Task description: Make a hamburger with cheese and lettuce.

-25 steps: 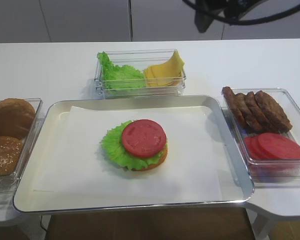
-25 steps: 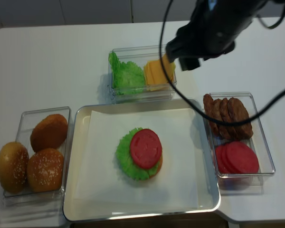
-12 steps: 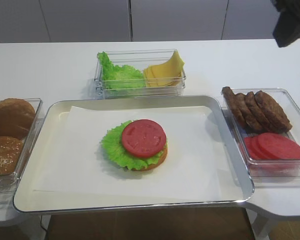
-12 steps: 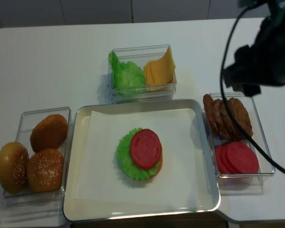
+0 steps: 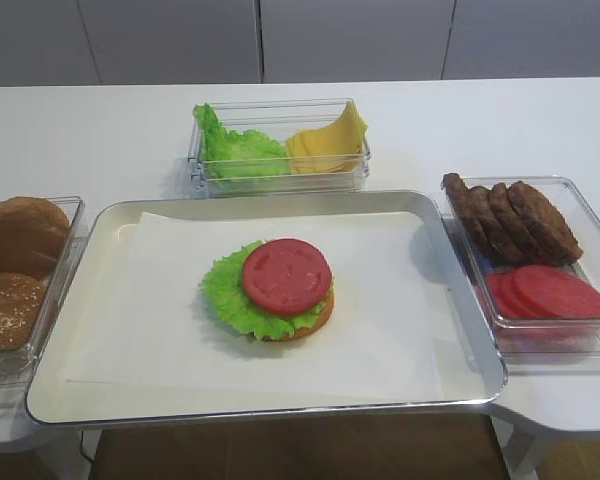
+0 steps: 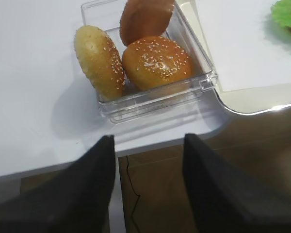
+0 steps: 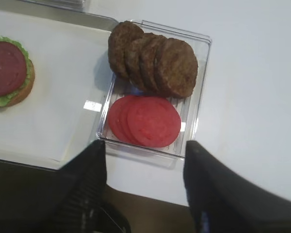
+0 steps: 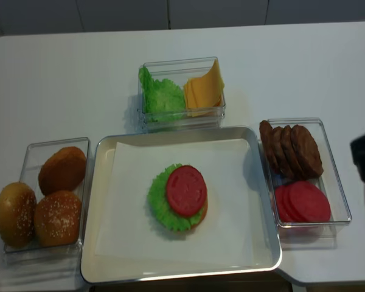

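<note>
One hamburger (image 8: 177,198) lies flat near the middle of the paper-lined metal tray (image 8: 103,267), at the table's front edge. It is a low round stack with no real long axis: a golden-tan bun base, a ruffled green leaf spreading wider than the bun, mostly toward the tray's left edge, and a red tomato slice (image 8: 186,190) on top. The bun shows only as a thin crescent on the side toward the tray's front right corner.

Behind the tray's back edge, a clear box (image 8: 147,123) holds the lettuce (image 8: 161,97) on its left side and the cheese (image 8: 205,91) on its right. The cheese slices are thin, pale yellow-orange, and lean with a pointed corner rising above the box's back rim. How many slices there are cannot be made out.

Near the tray's right edge, another clear box (image 7: 202,77) holds overlapping dark meat patties (image 7: 153,63) toward the back and tomato slices (image 7: 145,121) toward the front. A box by the tray's left edge holds seeded buns (image 6: 136,53).

The right gripper (image 7: 145,187) hangs over the table's front edge before the patty box, fingers about half open, holding nothing. The left gripper (image 6: 148,189) hangs past the front edge near the bun box, also half open and empty. Both show only blurred dark fingers; in the second overhead view, a dark shape cut off at the right frame edge is too partial to identify.
</note>
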{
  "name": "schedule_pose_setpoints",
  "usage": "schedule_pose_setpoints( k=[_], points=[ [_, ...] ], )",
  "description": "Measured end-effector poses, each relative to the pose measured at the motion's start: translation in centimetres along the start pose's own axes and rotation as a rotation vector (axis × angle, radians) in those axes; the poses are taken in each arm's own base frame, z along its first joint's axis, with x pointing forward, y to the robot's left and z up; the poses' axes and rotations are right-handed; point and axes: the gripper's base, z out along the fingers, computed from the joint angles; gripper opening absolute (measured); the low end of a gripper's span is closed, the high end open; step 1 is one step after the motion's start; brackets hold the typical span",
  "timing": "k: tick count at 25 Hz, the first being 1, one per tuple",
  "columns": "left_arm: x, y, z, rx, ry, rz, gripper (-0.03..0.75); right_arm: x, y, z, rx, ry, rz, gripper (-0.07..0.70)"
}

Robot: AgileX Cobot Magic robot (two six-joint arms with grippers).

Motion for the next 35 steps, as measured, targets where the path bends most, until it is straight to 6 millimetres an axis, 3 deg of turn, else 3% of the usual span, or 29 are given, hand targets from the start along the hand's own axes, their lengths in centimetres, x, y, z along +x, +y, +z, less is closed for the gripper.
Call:
schedule_pose_setpoints(
  k=[11, 18, 28, 35],
  points=[
    [0.0, 0.0, 0.0, 0.0, 0.0, 0.0, 0.342, 6.9, -2.8, -3.4, 0.048, -0.134, 0.17, 0.401],
    [0.0, 0.0, 0.0, 0.0, 0.0, 0.0, 0.342, 11.8, -2.9, -3.6, 0.066, -0.186, 0.21, 0.401],
    [0.0, 0.0, 0.0, 0.0, 0.0, 0.0, 0.342, 17.3, -1.6, -1.7, 0.045, -0.253, 0.136, 0.4],
    [0.0, 0.0, 0.0, 0.0, 0.0, 0.0, 0.342, 19.1, -1.0, 0.0, 0.016, -0.326, 0.105, 0.37]
  ],
)
